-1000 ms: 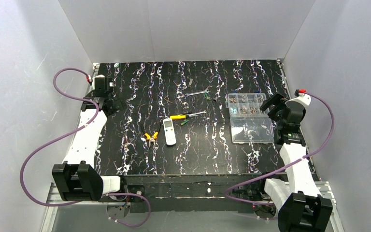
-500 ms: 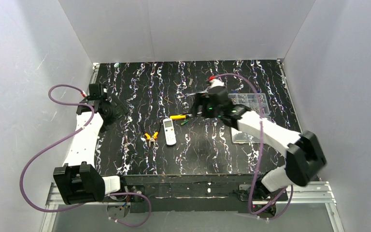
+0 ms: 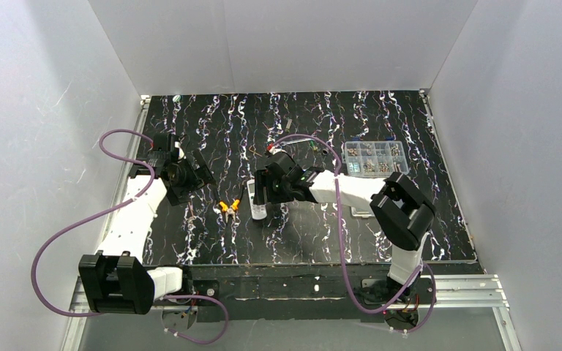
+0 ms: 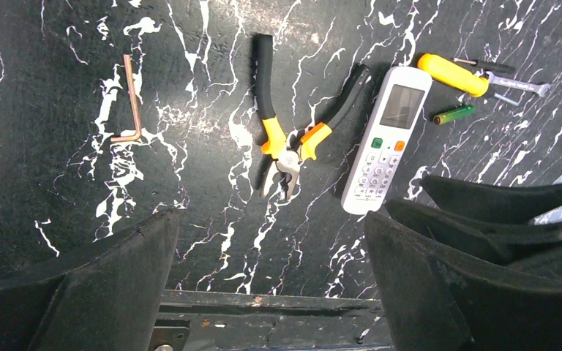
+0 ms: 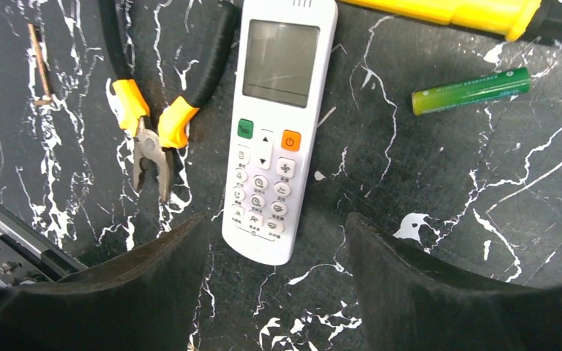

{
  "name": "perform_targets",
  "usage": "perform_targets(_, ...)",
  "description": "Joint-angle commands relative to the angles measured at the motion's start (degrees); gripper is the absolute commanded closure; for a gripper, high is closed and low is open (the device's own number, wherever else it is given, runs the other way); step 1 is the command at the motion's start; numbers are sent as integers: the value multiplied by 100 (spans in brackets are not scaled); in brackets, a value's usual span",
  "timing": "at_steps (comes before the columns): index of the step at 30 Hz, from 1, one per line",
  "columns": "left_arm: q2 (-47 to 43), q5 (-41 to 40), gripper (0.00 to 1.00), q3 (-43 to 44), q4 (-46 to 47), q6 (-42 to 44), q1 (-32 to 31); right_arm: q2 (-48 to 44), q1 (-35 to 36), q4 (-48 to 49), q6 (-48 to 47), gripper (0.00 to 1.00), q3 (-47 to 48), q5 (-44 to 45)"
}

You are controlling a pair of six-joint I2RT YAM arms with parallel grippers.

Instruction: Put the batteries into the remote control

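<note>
Face up at mid-table: remote control (image 5: 278,131), long axis running near-to-far w/ slight tilt, display end pointing to far wall, button end toward near edge. Flat on black marble-look tabletop (image 3: 212,139) w/ white veins; plain white walls (image 3: 285,44) on three sides. L to R: left gripper (image 4: 271,219) over table's left part, jaws spread wide, nothing btwn them. Copper L-shaped hex key (image 4: 132,102) well left of remote. Orange/black pliers (image 4: 289,139) just beside remote's left edge, jaws pointing to near edge, one handle tip at its display-end corner, touching or not – can't tell. Right gripper (image 5: 276,223) over remote's button end, fingers (image 5: 154,292) apart and straddling it, gap showing each side, gripping nothing. One green battery (image 5: 472,91) right of display end, apart from remote, lying roughly crosswise to it. Yellow-handled screwdriver (image 5: 446,11) just beyond battery, near remote's top-right corner. Small silver spanner-like tool (image 4: 516,86) next to screwdriver. Clear compartment box (image 3: 375,157) far right, well apart from remote. Right arm (image 3: 351,186) stretched across table btwn box and remote in top view
</note>
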Motion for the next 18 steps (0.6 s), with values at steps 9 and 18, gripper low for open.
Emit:
perform_targets(9,-95,246,0,-39,-450,52,-79,628,-3,-245,201,41,629,-230)
perform_targets(18,-127,268,1,-53,-467,61,-79,925,64,-701,195,42,733,-303)
